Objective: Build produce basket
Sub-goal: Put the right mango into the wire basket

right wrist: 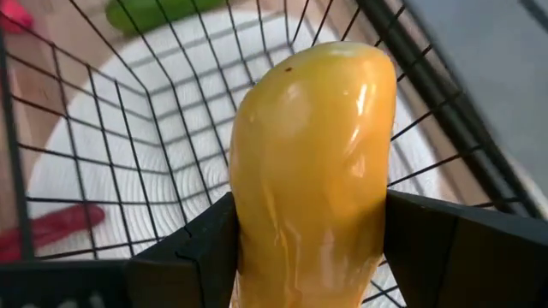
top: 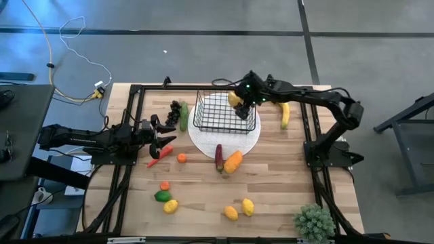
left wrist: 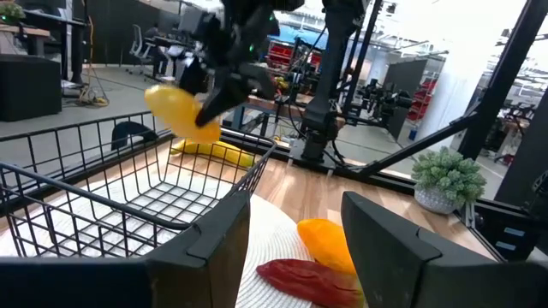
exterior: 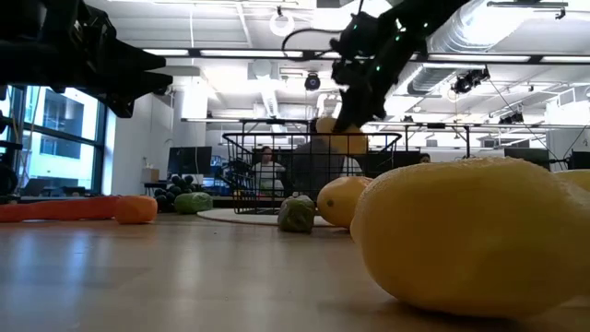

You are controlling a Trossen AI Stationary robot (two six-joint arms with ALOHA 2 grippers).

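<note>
The black wire basket stands on a flat white disc in the middle of the table. My right gripper is over the basket's far right corner, shut on a smooth, long yellow produce piece. My left gripper hovers open near the table's left side, left of the basket, and touches nothing. Loose produce lies on the wood: dark grapes, a green piece, a banana, a red-purple piece and an orange piece. My right gripper pinches the yellow piece between its two fingers, one on each long side, around its lower part. The fingers come from above, slanting down from the table's right side. The piece is lifted clear and hangs at about rim height over the basket's inside.
A long red piece and a small orange ball lie just in front of my left gripper. More pieces, orange, green and yellow lemons, sit near the table's near edge. A bushy green plant stands at the near right corner.
</note>
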